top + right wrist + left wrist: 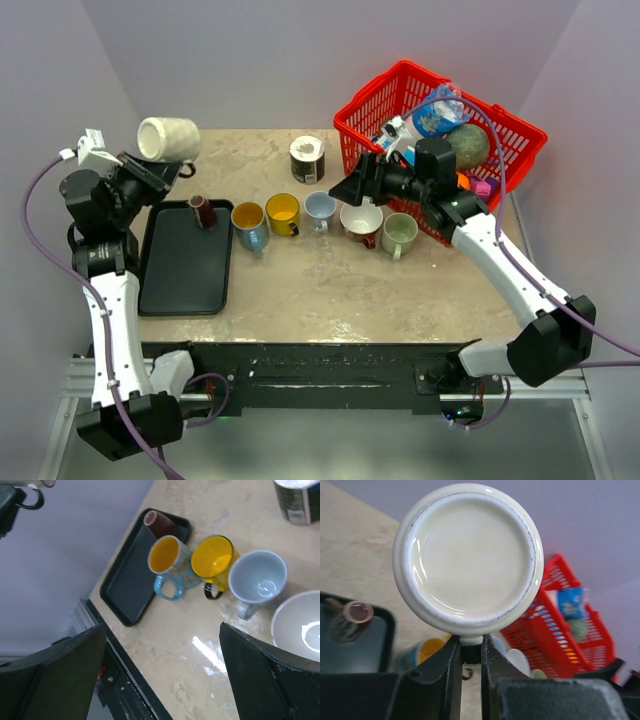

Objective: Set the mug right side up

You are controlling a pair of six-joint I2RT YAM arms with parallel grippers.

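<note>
The cream mug (168,138) is held in the air above the far left corner of the bench (330,290). It lies on its side, with its handle clamped between the fingers of the left gripper (471,649). The turning step is judged to be about half done, since the mug is neither mouth-down nor upright. A further roll of the wrist is called for until the mouth faces up, followed by a lowering onto a bare part of the bench (the black tray (185,275) lies just below). The right gripper (348,187) is spread wide and holds nothing, above the row of upright mugs (283,212) beside the red basket (370,110). The pinch on the handle and the mug's glazed base are shown most closely by the left wrist view. That the mug is clear of the bench is shown in all three views.
</note>
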